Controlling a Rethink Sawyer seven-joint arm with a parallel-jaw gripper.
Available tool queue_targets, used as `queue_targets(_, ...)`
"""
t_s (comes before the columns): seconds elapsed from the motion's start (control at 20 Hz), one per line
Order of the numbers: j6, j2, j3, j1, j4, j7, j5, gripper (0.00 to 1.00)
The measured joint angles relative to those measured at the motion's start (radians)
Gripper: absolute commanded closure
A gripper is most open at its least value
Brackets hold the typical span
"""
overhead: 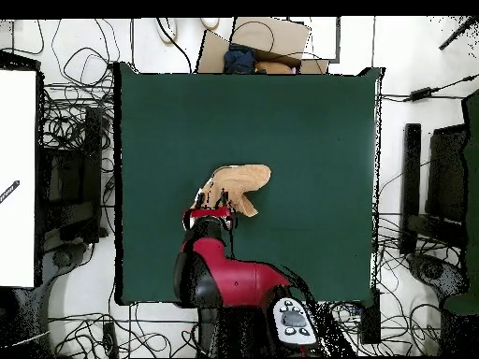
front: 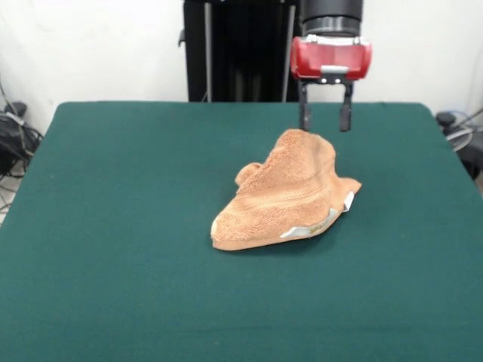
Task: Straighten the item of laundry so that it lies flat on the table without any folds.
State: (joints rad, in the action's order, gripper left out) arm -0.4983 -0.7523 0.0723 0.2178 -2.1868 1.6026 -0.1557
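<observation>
The orange-tan terry towel (front: 283,192) lies crumpled in a folded heap right of the middle of the dark green table (front: 113,226), with white tags along its front right edge. One corner rises to a peak at the back. My gripper (front: 325,121) hangs just above and behind that peak, fingers apart and empty; the tip of the finger on the left in the front view is close to the towel's top. In the overhead view the towel (overhead: 239,181) sits near the table's middle (overhead: 309,122), and the gripper (overhead: 210,217) covers its lower left part.
The black pedestal (front: 234,49) stands behind the table's far edge. Cables and equipment (front: 15,139) lie off the table on both sides. A cardboard box (overhead: 257,42) sits beyond the table's top edge in the overhead view.
</observation>
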Motion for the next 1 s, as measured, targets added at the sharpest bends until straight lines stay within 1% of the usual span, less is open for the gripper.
queue_targets(0.1, 0.0, -0.003, 0.045, 0.022, 0.0, 0.01, 0.0, 0.0)
queue_targets(0.3, 0.0, -0.002, 0.081, 0.034, 0.0, 0.027, 0.0, 0.0)
queue_targets(0.5, 0.0, -0.001, 0.08, 0.018, 0.0, 0.031, 0.007, 0.0)
queue_targets(0.75, 0.0, -0.002, 0.046, -0.03, 0.0, 0.031, 0.06, 0.0)
queue_targets(0.85, 0.0, 0.001, 0.006, -0.071, 0.0, 0.031, 0.104, 0.0)
queue_targets(1.0, 0.0, 0.009, -0.035, -0.107, 0.0, 0.031, 0.14, 0.0)
